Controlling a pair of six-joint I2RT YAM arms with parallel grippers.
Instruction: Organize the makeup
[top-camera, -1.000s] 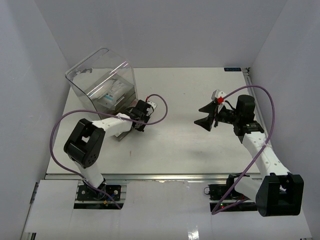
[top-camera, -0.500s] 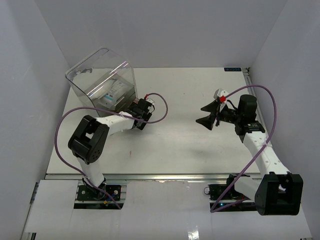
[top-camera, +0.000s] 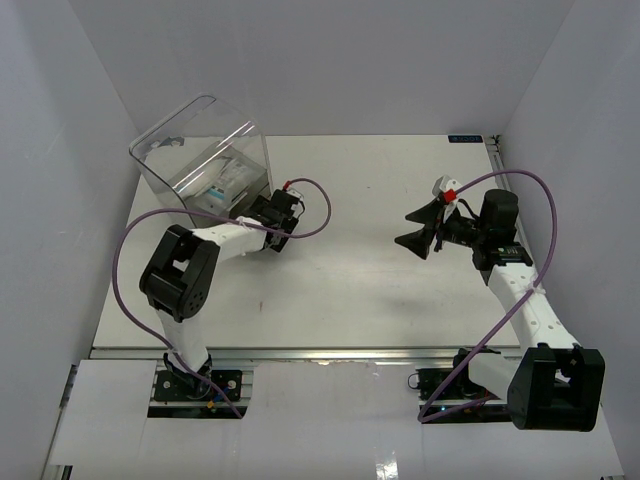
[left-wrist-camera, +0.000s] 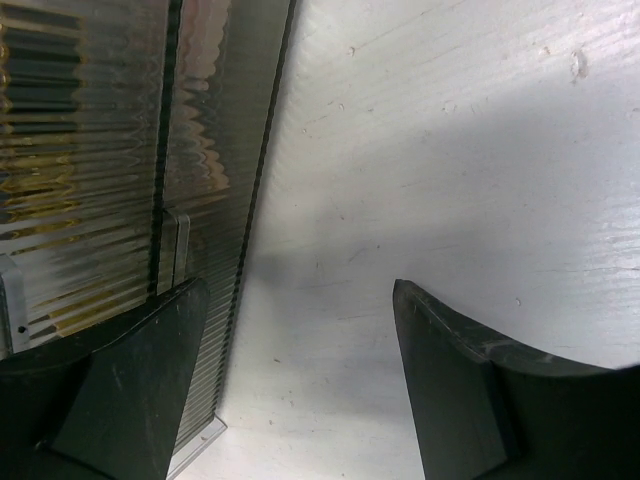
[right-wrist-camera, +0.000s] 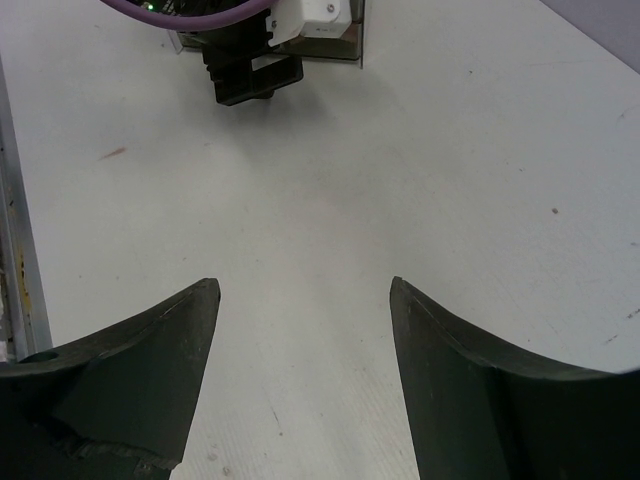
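The makeup (top-camera: 226, 188), with white-and-blue printed sachets showing among it, lies inside the clear plastic box (top-camera: 185, 140). The left tool (top-camera: 268, 214) sits at the box's near right corner, low over the tabletop (top-camera: 360, 290); its jaws are spread wide with only bare surface between them, and one finger (left-wrist-camera: 130, 390) is just beside the box's ribbed clear wall. The right tool (top-camera: 412, 230) hangs well apart from the box, off to its right above the tabletop, with its jaws likewise spread and gripping nothing.
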